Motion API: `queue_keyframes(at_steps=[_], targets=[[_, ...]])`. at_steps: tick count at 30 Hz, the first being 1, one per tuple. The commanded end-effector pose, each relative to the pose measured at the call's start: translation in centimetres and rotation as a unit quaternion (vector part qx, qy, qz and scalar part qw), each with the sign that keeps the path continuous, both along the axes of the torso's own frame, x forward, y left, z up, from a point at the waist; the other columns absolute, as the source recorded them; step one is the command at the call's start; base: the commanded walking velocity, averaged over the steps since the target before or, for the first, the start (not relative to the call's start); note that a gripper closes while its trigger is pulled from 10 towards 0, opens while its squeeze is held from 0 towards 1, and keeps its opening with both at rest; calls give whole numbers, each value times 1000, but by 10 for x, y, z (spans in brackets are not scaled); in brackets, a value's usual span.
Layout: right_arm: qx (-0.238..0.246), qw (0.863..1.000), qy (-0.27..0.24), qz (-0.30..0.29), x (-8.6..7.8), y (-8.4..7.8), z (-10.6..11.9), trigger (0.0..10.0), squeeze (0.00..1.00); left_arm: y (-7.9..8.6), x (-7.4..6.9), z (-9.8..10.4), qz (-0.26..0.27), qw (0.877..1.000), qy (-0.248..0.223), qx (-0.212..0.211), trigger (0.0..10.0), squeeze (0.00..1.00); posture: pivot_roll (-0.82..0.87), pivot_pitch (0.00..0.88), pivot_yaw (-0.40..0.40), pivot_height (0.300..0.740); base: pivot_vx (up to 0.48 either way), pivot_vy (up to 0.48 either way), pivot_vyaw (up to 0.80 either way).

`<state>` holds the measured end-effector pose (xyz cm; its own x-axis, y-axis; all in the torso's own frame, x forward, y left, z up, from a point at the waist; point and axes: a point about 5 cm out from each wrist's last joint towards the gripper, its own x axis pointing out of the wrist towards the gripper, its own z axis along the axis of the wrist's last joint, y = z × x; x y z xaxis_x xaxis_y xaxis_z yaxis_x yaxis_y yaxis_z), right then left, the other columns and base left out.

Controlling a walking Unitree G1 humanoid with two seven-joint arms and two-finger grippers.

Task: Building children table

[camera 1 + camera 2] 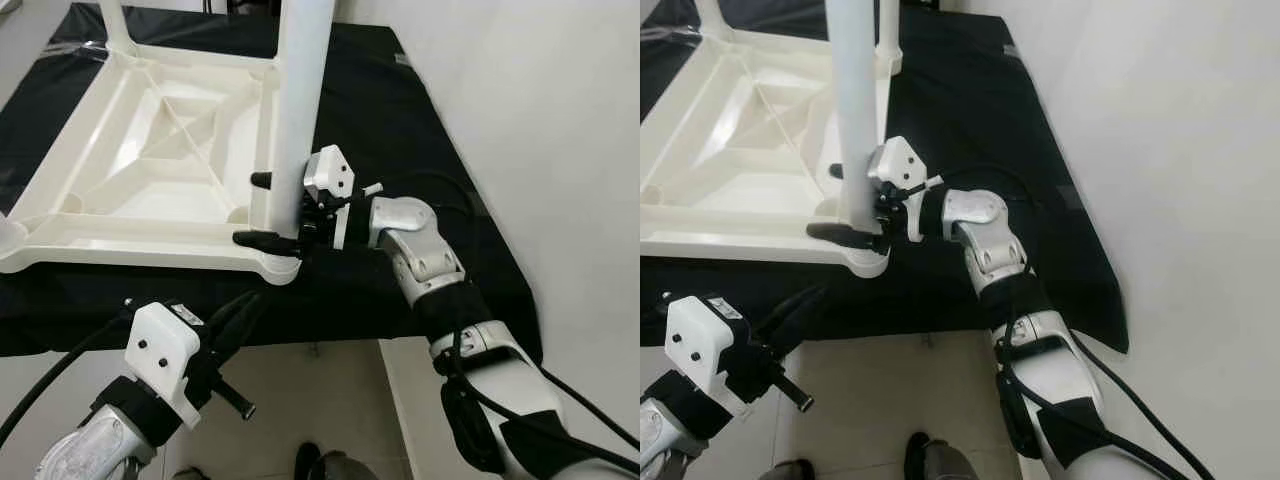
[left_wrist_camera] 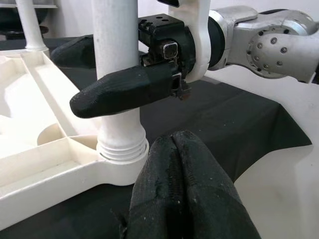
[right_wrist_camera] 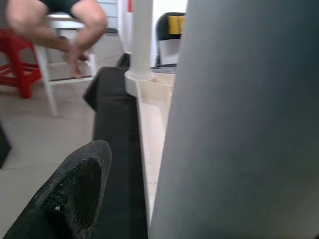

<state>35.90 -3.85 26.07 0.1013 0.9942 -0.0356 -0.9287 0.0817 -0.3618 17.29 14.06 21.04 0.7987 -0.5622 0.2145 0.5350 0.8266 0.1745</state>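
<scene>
- White plastic tabletop (image 1: 150, 170) lies upside down on a black cloth (image 1: 400, 120).
- Right gripper (image 1: 268, 210) has its fingers (image 2: 119, 92) open around the upright white leg (image 1: 295, 110) at the near corner socket.
- Left gripper (image 1: 240, 305) hovers just beside that corner, fingers pressed together.

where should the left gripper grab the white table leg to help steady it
Grip the round table leg on its bare shaft above the right gripper, which is open around it just above the threaded corner socket. The leg stands upright on the upturned tabletop, so the left gripper should probably come in level from the robot's side.
</scene>
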Motion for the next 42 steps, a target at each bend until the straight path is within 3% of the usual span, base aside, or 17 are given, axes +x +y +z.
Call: queue_keyframes(at_steps=[1, 4, 5, 6, 7, 8, 16, 24, 25, 26, 27, 29, 30, 34, 40, 41, 42], targets=[[-4, 999, 17, 50, -2, 11, 11, 10000, 0, 0, -2, -5, -1, 1000, 8, 1, 10000, 0, 184, 253, -181, 740, 0, 0, 0], [-5, 998, 26, 63, 0, 14, 14, 10000, 0, 0, -2, -6, 0, 1000, 10, 2, 10000, 0, 182, 259, -181, 740, 0, 0, 0], [-10, 997, 27, 71, 1, 15, 14, 8196, 0, 1, -2, -7, 0, 1000, 11, 3, 10000, 0, 182, 260, -182, 740, 0, 0, 0], [-10, 997, 27, 71, 1, 15, 14, 8196, 0, 1, -2, -7, 0, 1000, 11, 3, 10000, 0, 182, 260, -182, 740, 0, 0, 0], [-14, 997, 26, 74, 1, 16, 13, 1412, 0, 1, -2, -8, 0, 1000, 12, 3, 10000, 0, 182, 260, -182, 740, 0, 0, 0], [-14, 996, 30, 82, 2, 16, 13, 0, 0, 1, -3, -9, 0, 1000, 13, 3, 10000, 0, 181, 265, -183, 740, 0, 0, 0], [-12, 997, 37, 74, 6, 5, 9, 0, 0, 1, -3, -11, -3, 1000, 15, 3, 10000, 0, 174, 268, -180, 740, 0, 0, 0], [9, 998, 28, -55, 20, -15, 2, 0, 0, 2, -3, -12, -3, 1000, 14, 3, 10000, 0, 156, 268, -182, 740, 0, 0, 0], [32, 990, 42, -128, 25, -21, -7, 0, 0, 2, -3, -12, -5, 1000, 14, 4, 10000, 0, 155, 273, -179, 740, 0, 0, 0], [56, 965, 43, -252, 30, -25, -22, 0, 0, 4, -4, -12, -6, 1000, 15, 4, 10000, 0, 153, 274, -176, 740, 0, 0, 0], [56, 965, 43, -252, 30, -25, -22, 0, 0, 4, -4, -12, -6, 1000, 15, 4, 10000, 0, 153, 274, -176, 740, 0, 0, 0], [101, 909, 73, -398, 10, -20, -54, 0, 0, 5, -4, -12, -9, 1000, 17, 4, 10000, 0, 154, 284, -165, 740, 0, 0, 0], [96, 909, 84, -397, -8, -6, -66, 0, 0, 5, -4, -12, -9, 1000, 17, 6, 10000, 0, 154, 277, -167, 740, 0, 0, 0], [83, 929, 92, -348, -24, 19, -78, 0, 0, 4, -3, -12, -11, 1000, 16, 3, 10000, 0, 154, 266, -160, 740, 0, 0, 0], [85, 936, 83, -332, -10, 23, -69, 0, 0, 2, 1, -5, -11, 1000, 5, 3, 10000, 0, 152, 256, -169, 740, 0, 0, 0], [84, 934, 80, -339, -7, 23, -64, 10000, 0, 1, 1, -4, -11, 1000, 3, 3, 10000, 0, 149, 253, -167, 740, 0, 0, 0], [84, 934, 80, -339, -7, 23, -64, 10000, 0, 1, 1, -4, -11, 1000, 3, 3, 10000, 0, 149, 253, -167, 740, 0, 0, 0]])
